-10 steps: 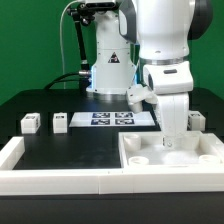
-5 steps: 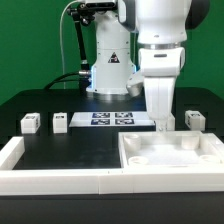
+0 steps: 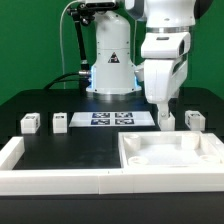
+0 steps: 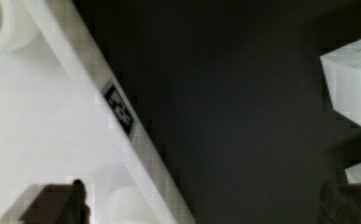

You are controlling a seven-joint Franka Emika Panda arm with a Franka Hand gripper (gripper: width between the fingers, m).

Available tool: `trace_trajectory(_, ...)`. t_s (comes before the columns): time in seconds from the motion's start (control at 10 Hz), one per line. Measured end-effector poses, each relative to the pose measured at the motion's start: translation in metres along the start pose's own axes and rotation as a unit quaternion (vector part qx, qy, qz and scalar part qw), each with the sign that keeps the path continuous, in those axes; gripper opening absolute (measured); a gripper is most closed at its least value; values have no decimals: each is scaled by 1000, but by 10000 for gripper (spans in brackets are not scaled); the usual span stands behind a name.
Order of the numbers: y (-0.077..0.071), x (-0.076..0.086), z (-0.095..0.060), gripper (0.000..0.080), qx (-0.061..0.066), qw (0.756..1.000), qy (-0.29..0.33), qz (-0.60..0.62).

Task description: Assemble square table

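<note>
- White plastic tabletop [image 3: 170,152] lies at the lower right of the exterior view on the black table [image 3: 90,145], hollow side up.
- The pincer [image 3: 161,108] hangs right of centre, close by a leg post [image 3: 166,120]; a second post [image 3: 196,119] stands just right of it.
- A third post [image 3: 59,122] and fourth post [image 3: 30,123] sit at middle left.
- In the wrist view the dark fingers [image 4: 52,205] stand wide apart with the tabletop's tagged rim and bare table between them.

In the exterior view, the large white plastic square slab [image 3: 170,155] lies at 4 o'clock. Two small white leg posts [image 3: 30,123] stand at 9 o'clock, the flat white marker board [image 3: 112,119] lies at centre, and two further posts [image 3: 196,119] stand behind the slab at 3 o'clock.
</note>
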State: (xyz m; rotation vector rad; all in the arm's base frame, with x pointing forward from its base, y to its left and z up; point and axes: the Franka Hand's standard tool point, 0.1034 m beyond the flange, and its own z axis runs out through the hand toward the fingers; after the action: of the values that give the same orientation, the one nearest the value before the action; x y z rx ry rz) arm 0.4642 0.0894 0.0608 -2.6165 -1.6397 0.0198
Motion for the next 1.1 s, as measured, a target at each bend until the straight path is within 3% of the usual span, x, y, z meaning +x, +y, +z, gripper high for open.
trace_trajectory(0.3, -2, 1, 0, 649, 0, 993, 0, 120)
trace_trajectory(0.4, -10, 4, 2, 649, -1, 982, 2, 190)
trace_trajectory(0.8, -39, 27, 8, 649, 8, 917, -1, 398)
trace_trajectory(1.0, -47, 34, 9, 649, 22, 875, 0, 484)
trace_trajectory(1.1, -47, 35, 9, 649, 24, 865, 1, 500)
